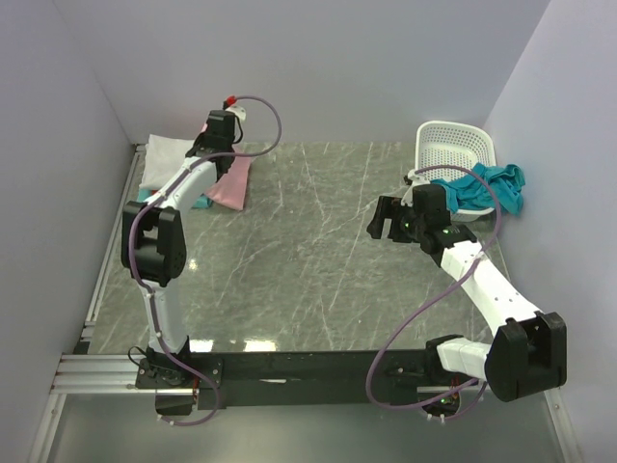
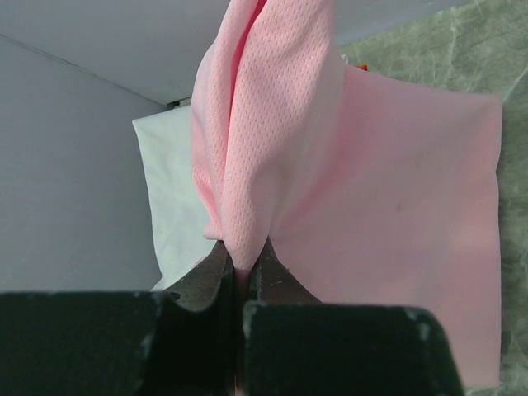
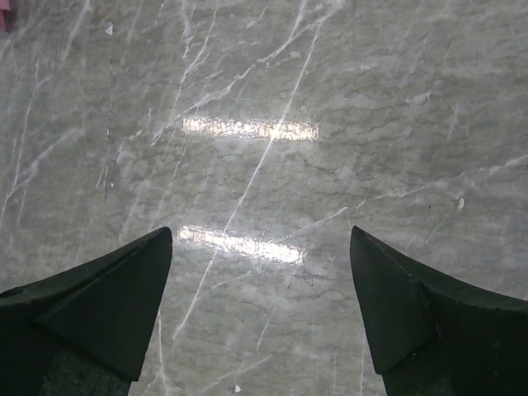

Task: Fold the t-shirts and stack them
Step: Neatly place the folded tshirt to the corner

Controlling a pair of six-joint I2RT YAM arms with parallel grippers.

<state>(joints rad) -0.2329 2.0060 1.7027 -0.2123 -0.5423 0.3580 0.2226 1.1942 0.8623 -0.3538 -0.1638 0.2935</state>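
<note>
My left gripper [image 1: 218, 136] is at the far left of the table, shut on a bunched edge of the light pink t-shirt [image 1: 232, 183]. In the left wrist view the gripper [image 2: 239, 257] pinches a fold of the pink shirt [image 2: 371, 190], which hangs and spreads flat beyond it. The white t-shirt [image 1: 164, 157] lies folded in the far left corner, partly under the pink one [image 2: 169, 186]. A teal t-shirt [image 1: 487, 185] hangs crumpled over the basket's front. My right gripper [image 1: 385, 218] is open and empty over bare table [image 3: 260, 247]. No orange-red shirt shows clearly.
A white lattice basket [image 1: 451, 147] stands at the far right by the wall. A strip of teal cloth [image 1: 201, 203] peeks out beside the pink shirt under the left arm. The marble table [image 1: 308, 251] is walled on three sides.
</note>
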